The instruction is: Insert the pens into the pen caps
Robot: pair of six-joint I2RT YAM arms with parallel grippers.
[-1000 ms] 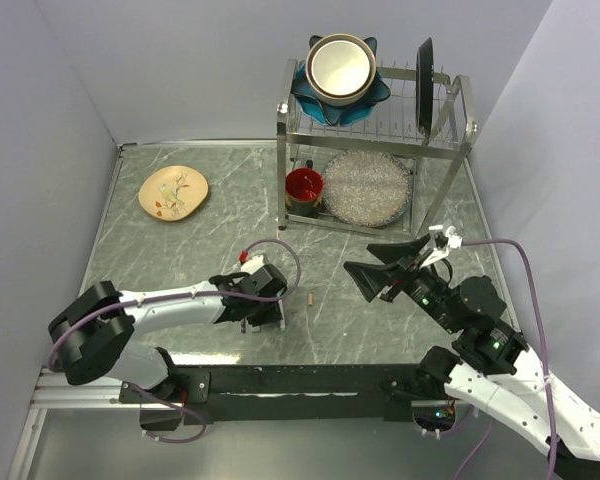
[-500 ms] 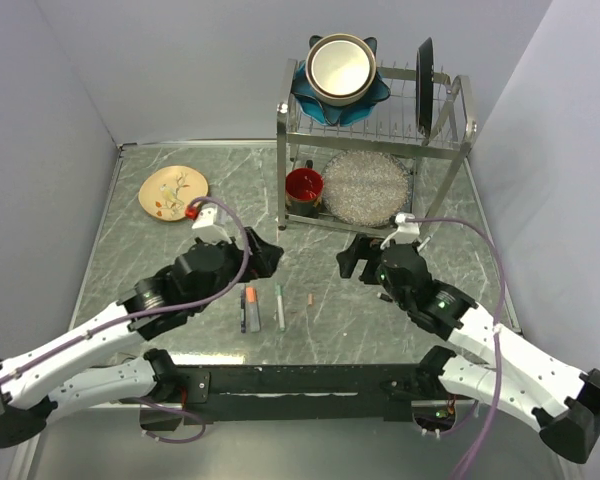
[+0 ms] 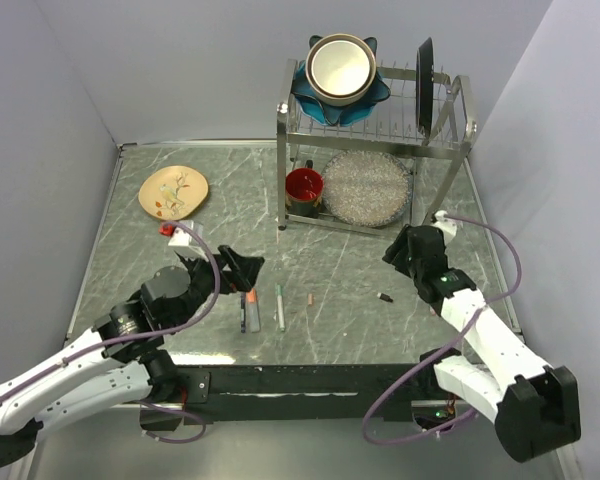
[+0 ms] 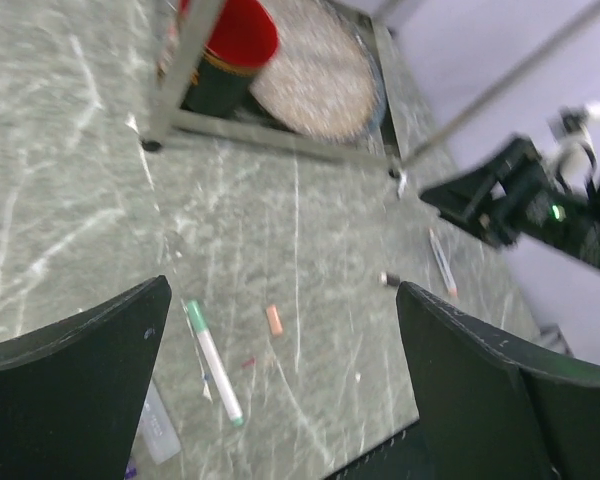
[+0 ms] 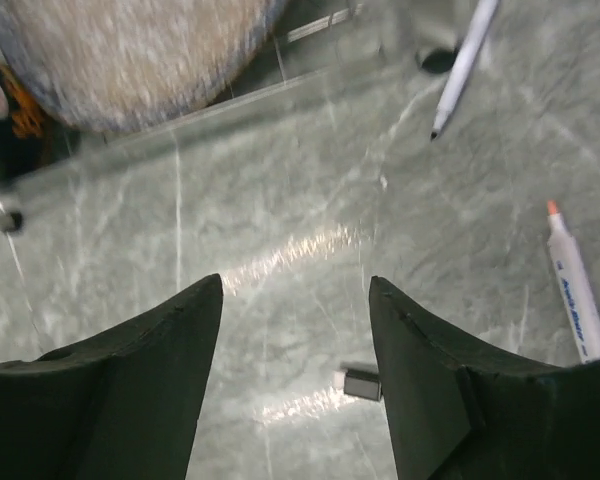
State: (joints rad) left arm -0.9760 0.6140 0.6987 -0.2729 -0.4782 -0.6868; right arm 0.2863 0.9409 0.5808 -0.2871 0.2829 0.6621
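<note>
Three pens lie side by side at the front middle: a thin dark pen, a grey pen (image 3: pixel 247 308) with an orange end and a white pen (image 3: pixel 279 306) (image 4: pixel 212 362) with a green cap. To their right lie a salmon pen cap (image 3: pixel 311 298) (image 4: pixel 274 320) and a black pen cap (image 3: pixel 385 297) (image 5: pixel 360 383). My left gripper (image 3: pixel 238 268) (image 4: pixel 284 290) hangs open above and behind the pens, holding nothing. My right gripper (image 3: pixel 402 250) (image 5: pixel 294 283) is open and empty, with the black cap on the table by its right finger. An uncapped orange-tipped pen (image 5: pixel 577 295) (image 4: pixel 442 262) and a thin white pen (image 5: pixel 465 65) lie to the right.
A metal dish rack (image 3: pixel 458 140) stands at the back right, with a bowl (image 3: pixel 340 68) and a dark plate (image 3: pixel 425 70) on top. A red cup (image 3: pixel 304 185) and a speckled plate (image 3: pixel 365 187) (image 5: pixel 110 50) sit under it. A yellow plate (image 3: pixel 173 192) lies back left.
My left gripper opened and lifted off the three pens, then drew back left. My right arm swung right toward the wall, uncovering the black cap, and its jaws narrowed somewhat.
</note>
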